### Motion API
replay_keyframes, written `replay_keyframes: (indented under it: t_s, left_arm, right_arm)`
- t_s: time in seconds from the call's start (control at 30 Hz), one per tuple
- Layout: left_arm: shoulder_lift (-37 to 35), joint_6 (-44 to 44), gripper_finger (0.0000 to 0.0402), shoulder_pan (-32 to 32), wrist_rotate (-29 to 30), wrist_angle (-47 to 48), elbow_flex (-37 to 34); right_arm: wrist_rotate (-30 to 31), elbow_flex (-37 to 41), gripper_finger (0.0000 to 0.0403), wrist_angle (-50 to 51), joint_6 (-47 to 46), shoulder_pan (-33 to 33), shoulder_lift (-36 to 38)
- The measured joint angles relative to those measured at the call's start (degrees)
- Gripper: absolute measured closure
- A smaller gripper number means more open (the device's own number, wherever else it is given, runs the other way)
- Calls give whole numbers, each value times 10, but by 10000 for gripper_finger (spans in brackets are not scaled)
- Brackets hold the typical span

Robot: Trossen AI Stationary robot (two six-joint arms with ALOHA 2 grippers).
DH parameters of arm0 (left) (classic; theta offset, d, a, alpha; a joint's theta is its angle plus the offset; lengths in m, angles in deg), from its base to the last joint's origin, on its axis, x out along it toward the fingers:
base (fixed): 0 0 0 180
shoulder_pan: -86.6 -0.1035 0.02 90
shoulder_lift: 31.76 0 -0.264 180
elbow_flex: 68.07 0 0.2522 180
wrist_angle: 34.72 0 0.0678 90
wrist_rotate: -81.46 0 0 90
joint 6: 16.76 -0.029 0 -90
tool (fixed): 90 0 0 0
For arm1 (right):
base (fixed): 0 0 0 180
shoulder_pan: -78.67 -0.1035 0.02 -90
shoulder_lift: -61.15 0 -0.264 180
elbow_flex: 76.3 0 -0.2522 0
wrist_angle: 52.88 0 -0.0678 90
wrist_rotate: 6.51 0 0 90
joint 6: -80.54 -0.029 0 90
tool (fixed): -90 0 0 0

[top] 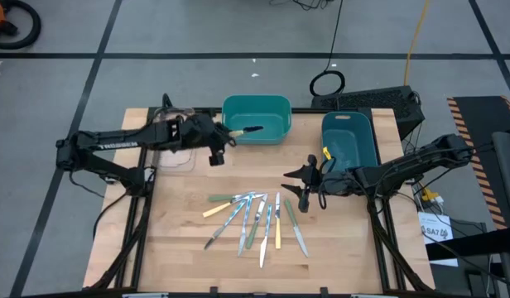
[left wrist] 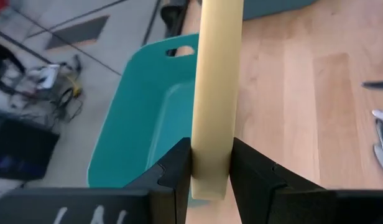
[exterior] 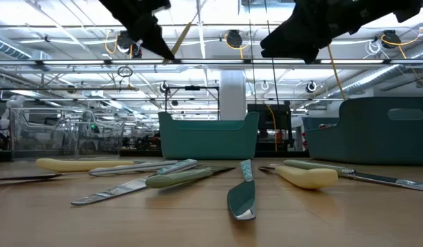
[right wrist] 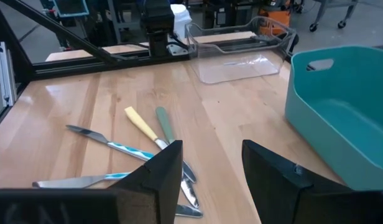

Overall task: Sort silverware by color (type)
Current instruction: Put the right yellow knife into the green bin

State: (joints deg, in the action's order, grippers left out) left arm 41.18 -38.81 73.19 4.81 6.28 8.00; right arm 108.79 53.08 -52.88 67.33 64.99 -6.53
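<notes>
the left claw [top: 224, 138] hangs above the tabletop [top: 180, 240] at the near left edge of the teal bin [top: 257, 118], closed on a yellow-handled utensil [left wrist: 215, 93]; the left wrist view shows the pale yellow handle pinched between its two dark fingers [left wrist: 176, 174], with the teal bin's inside just beyond it. in the high view the utensil's far end reaches out over the bin's left part. the right claw [top: 305, 185] hovers over the tabletop just left of the blue bin [top: 352, 141], which stands at the right side; its fingers [right wrist: 163, 174] are spread apart with nothing between them. the rest of the silverware [top: 255, 219] lies in a loose fan on the middle of the tabletop, near of the teal bin and just left of the right claw: pieces with yellow, pale green and light blue handles, several crossing or touching each other. a clear tray [right wrist: 238, 50] sits at the far left of the tabletop, beside the left arm, well apart from the pile.
</notes>
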Motion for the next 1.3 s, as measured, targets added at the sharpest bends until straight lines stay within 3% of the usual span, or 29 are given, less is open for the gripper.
replay_keyframes:
  t_s: [0.2, 0.47, 1.17, 1.3]
  left_arm:
    - [31, -5, 303, -72, -17, 47, -3]
    - [75, -81, 303, -108, -18, 39, -3]
    - [157, -174, 302, -139, -27, -8, -1]
    - [160, -171, 302, -133, -19, 19, 34]
  right_arm:
    - [0, 0, 243, 8, -15, -12, 0]
    - [1, 0, 243, 8, 9, -10, 0]
    - [2, 0, 243, 8, 21, -10, 0]
    - [2, 0, 243, 8, 19, -10, 0]
